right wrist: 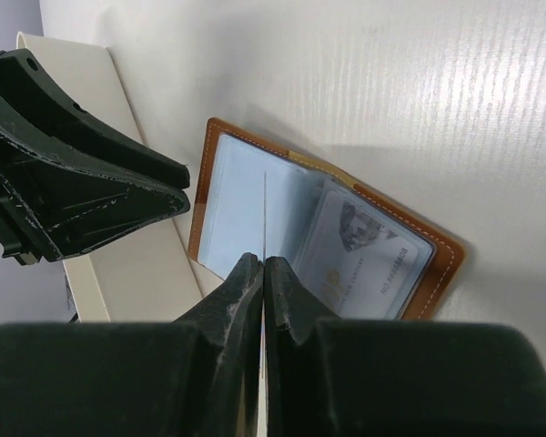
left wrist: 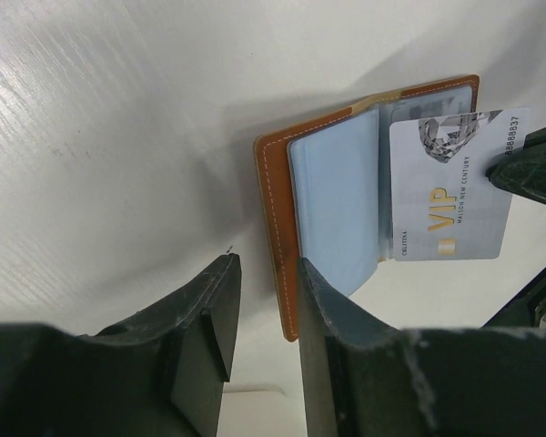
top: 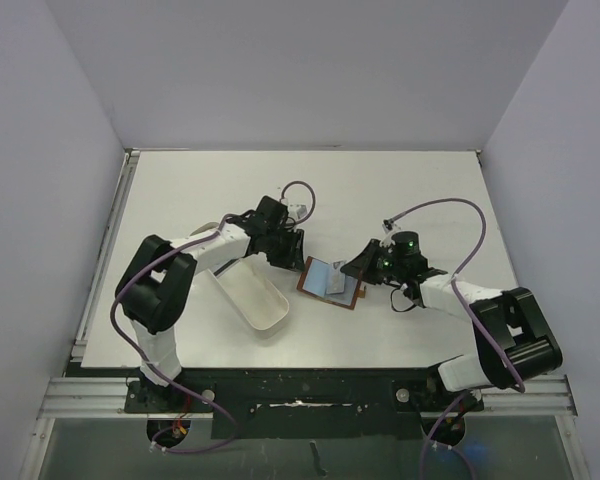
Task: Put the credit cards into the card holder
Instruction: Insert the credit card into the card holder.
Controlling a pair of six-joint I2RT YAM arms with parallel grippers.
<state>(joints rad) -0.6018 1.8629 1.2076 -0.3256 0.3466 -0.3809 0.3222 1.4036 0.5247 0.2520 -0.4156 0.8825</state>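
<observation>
On the white surface [top: 400, 190], the two arms reach in toward the middle from either side. The overhead view alone shows the whole layout. A long white tray [top: 250, 295] lies at an angle near the left arm. Just right of it, the card holder [top: 315, 275] lies open and flat between the two claws.

The left claw [top: 285, 248] hangs over the holder's left edge. Its own camera shows its fingers partly spread, with the holder's brown edge showing in the gap and nothing held between them. One finger [left wrist: 318, 309] overlaps the brown stitched edge of the holder; whether it touches the leather I cannot tell.

The right claw [right wrist: 264, 264] is pressed together, pinching a silver credit card [left wrist: 450, 196] by one end. From its own camera that card is only a thin vertical line standing over the holder's fold. From the left wrist view its face is plain: silver, with "VIP" in gold and a diamond picture. It stands in front of the pale-blue inner pockets, the black fingers gripping its right end.

Only the right wrist view shows a second card [right wrist: 369, 259], with a printed number, lying flat under the clear sleeve on the holder's right half.
</observation>
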